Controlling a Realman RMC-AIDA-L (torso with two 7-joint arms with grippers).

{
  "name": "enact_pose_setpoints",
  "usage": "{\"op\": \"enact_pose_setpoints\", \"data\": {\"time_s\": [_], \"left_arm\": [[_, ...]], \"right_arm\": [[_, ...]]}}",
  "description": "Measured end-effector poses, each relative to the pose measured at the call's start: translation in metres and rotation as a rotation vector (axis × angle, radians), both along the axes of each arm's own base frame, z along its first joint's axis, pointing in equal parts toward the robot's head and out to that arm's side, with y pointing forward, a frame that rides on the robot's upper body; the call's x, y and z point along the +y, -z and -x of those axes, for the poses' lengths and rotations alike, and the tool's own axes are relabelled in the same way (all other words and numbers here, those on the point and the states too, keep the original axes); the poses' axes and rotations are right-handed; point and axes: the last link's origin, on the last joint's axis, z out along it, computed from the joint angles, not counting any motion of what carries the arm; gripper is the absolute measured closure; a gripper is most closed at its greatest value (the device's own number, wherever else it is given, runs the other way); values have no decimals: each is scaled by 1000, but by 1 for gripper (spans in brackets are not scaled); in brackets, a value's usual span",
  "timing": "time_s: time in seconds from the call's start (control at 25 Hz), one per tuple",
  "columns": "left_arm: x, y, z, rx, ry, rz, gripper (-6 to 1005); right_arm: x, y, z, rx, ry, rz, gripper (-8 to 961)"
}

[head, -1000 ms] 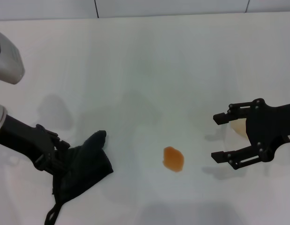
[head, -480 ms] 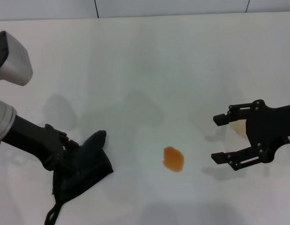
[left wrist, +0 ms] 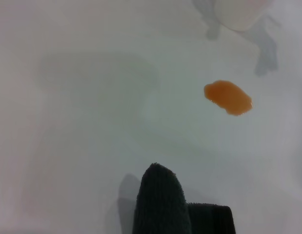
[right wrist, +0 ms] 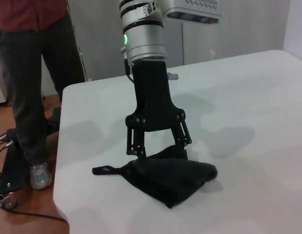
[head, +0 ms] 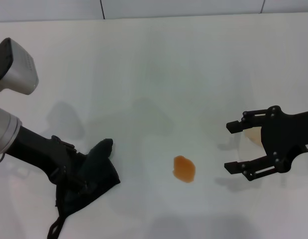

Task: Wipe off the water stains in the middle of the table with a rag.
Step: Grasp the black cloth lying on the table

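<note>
The left gripper (head: 76, 174) is down on the black rag (head: 94, 177) with fingers spread (grip unclear); the right gripper (head: 235, 146) hangs wide open, holding nothing.

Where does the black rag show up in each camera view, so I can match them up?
Head view: the rag lies at lower left on the table, under the left hand.
Left wrist view: the rag is at the bottom centre.
Right wrist view: the rag is at lower centre, under the left hand.
Shared landmark: the water stains show in the head and left wrist views only.
</note>
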Motion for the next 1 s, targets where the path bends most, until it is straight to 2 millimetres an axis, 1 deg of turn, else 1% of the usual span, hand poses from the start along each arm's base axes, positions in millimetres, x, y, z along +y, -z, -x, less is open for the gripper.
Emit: {"op": "enact_pose_setpoints", "data": {"time_s": [0.44, 0.64, 0.88, 1.0], "left_arm": [[0, 0, 1, 9, 5, 0, 125], [1, -1, 2, 14, 1, -5, 294], [1, -2, 5, 40, -8, -2, 440], [0, -2, 6, 55, -14, 1, 447]], "right_arm": [[1, 0, 0, 0, 1, -4, 114], [1, 0, 0, 2, 2, -8, 114], [1, 0, 1, 8, 1, -8, 114], [1, 0, 1, 10, 0, -8, 114]]}}
